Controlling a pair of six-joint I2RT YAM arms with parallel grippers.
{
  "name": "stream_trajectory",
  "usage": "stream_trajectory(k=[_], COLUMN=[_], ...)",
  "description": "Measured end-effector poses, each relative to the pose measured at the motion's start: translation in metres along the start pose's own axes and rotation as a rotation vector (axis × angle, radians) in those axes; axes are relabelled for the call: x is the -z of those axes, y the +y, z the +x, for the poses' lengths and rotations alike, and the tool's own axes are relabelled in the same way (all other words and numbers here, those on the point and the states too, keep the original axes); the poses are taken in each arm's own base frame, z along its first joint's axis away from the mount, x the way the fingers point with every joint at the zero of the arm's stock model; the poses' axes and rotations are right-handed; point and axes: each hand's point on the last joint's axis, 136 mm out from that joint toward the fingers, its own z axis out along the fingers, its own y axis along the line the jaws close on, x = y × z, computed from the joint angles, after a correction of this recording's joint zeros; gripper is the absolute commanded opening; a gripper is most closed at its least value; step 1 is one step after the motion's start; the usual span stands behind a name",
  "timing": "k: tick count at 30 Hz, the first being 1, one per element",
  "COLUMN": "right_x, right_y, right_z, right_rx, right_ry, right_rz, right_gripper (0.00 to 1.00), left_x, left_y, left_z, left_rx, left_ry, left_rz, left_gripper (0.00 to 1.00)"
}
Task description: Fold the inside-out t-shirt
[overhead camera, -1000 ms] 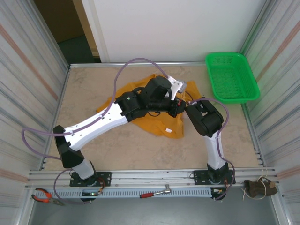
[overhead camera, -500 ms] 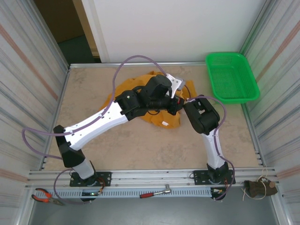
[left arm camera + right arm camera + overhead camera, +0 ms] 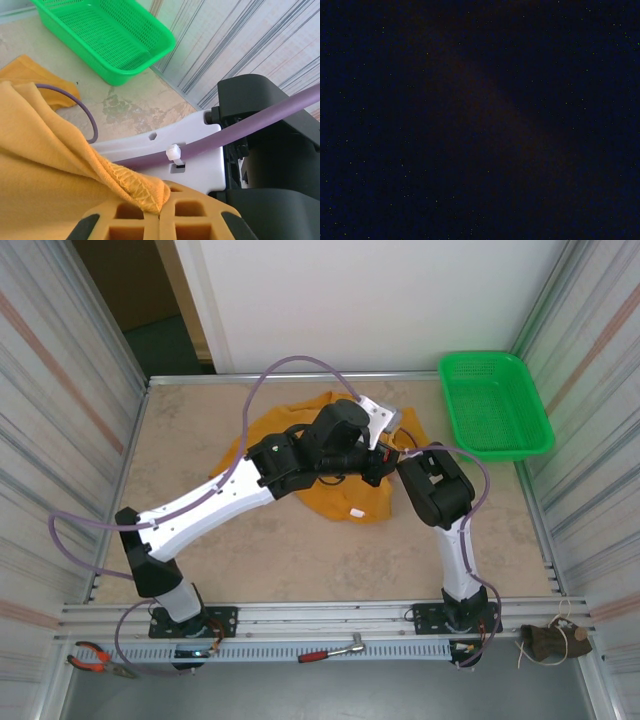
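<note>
The inside-out t-shirt [image 3: 345, 502] lies crumpled, orange-yellow, in the middle of the table, with a small white tag on its near part. My left arm reaches across it, and my left gripper [image 3: 378, 460] is shut on the t-shirt. In the left wrist view a stitched hem of the t-shirt [image 3: 135, 187] is pinched between the closed fingers of the left gripper [image 3: 161, 212]. My right arm [image 3: 435, 490] bends in from the right, and its white and black body [image 3: 200, 150] stands close behind the left gripper. The right gripper's end is hidden among cloth and the left wrist; the right wrist view is black.
A green plastic basket [image 3: 493, 405] sits at the back right corner, also seen close by in the left wrist view [image 3: 110, 35]. Ribbed walls close off both sides. Pliers [image 3: 90, 657] and a ratchet [image 3: 335, 650] lie on the near rail.
The t-shirt's near edge has drawn back from the front and bunched closer under the two wrists. The right arm's elbow has shifted slightly. The left gripper has kept its hold.
</note>
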Motion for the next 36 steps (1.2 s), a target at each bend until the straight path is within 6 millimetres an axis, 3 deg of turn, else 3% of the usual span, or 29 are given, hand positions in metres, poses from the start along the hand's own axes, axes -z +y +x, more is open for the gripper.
stream_trajectory(k=[8, 12, 20, 29, 33, 36], right_x=[0.034, 0.034, 0.017, 0.014, 0.008, -0.001], right_y=[-0.03, -0.031, -0.003, 0.059, 0.061, 0.049], right_z=[-0.021, -0.02, -0.009, -0.015, -0.027, -0.044], right_rx=[-0.102, -0.115, -0.056, 0.01, 0.005, 0.008], right_ry=[-0.114, -0.095, 0.01, -0.024, -0.094, -0.149], right_rz=[0.092, 0.043, -0.113, -0.126, -0.006, 0.112], right_gripper=[0.83, 0.84, 0.89, 0.93, 0.96, 0.97], left_x=[0.007, 0.006, -0.001, 0.008, 0.014, 0.029], left_y=[-0.031, -0.033, -0.01, -0.025, -0.029, -0.043], left_z=[-0.001, 0.003, 0.006, -0.011, -0.017, -0.027], left_rx=[0.006, 0.021, 0.031, 0.01, -0.006, -0.013], left_ry=[-0.067, -0.053, -0.024, -0.025, -0.029, -0.053], left_rz=[0.091, 0.101, 0.002, 0.046, 0.056, 0.113], left_gripper=[0.0, 0.0, 0.0, 0.0, 0.0, 0.0])
